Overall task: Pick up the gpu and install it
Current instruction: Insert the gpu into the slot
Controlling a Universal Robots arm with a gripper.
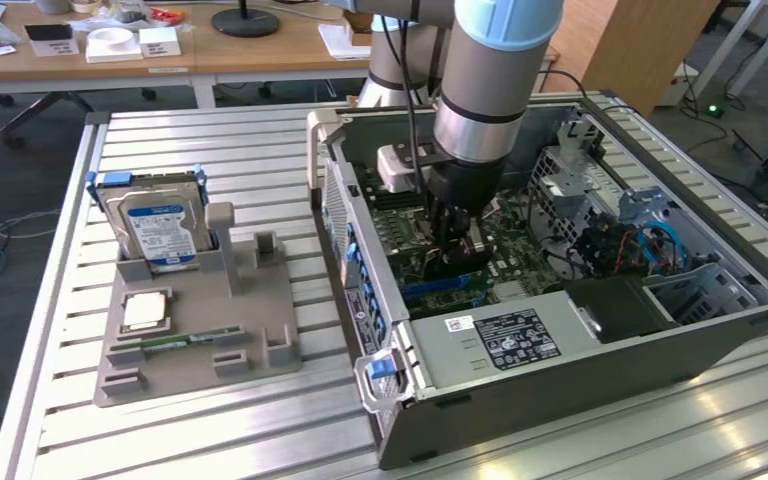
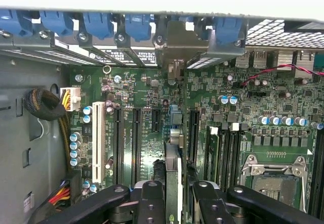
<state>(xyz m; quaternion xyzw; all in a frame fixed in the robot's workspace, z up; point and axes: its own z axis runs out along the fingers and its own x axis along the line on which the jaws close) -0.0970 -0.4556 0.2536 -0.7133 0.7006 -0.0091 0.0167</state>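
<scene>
No legible text; print on hard drive label (image 1: 157,232), power supply label (image 1: 507,338) unreadable.

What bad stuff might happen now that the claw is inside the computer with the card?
1. The claw holds the gpu on edge over the motherboard. If it goes down crooked, it might miss a slot and scrape small parts.
2. The claw's wide fingers are close to the memory slots and might bump them.
3. The grip is on a thin edge, so the gpu may tilt when pushed.
</scene>
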